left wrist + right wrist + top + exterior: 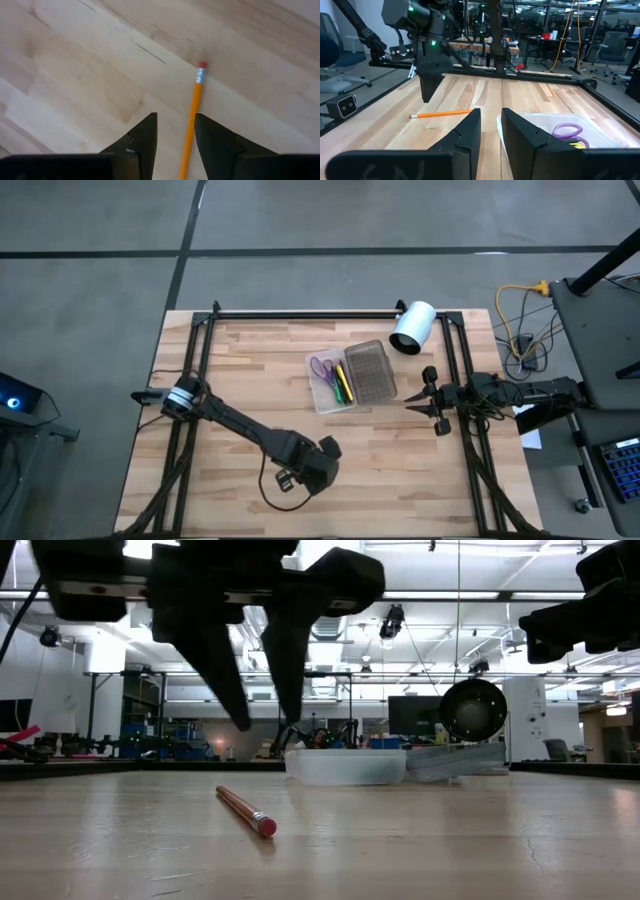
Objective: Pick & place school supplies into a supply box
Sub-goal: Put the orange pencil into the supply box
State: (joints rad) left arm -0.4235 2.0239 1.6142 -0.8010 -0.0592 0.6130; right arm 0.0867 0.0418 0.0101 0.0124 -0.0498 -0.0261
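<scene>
An orange pencil (pixel 245 810) with a pink eraser end (pixel 202 65) lies flat on the wooden table (pixel 240 360). My left gripper (pixel 265 722) hangs open above it, pointing steeply down. In the left wrist view the pencil (pixel 189 131) runs between the two fingers, which stay clear of it. In the high view the gripper (pixel 318 465) hides the pencil. The supply box (pixel 350 377) lies open just beyond the table's middle, with purple scissors (pixel 322 367) and green and yellow pens (pixel 342 383) in its whitish tray. My right gripper (pixel 491 120) waits open and level at the table's right edge.
A white cylinder (pixel 412 327) lies on its side at the far right corner, beside the box's grey ribbed lid (pixel 371 372). A black frame rail (pixel 300 313) runs along the far edge. Bare wood spreads across the table's left and near parts.
</scene>
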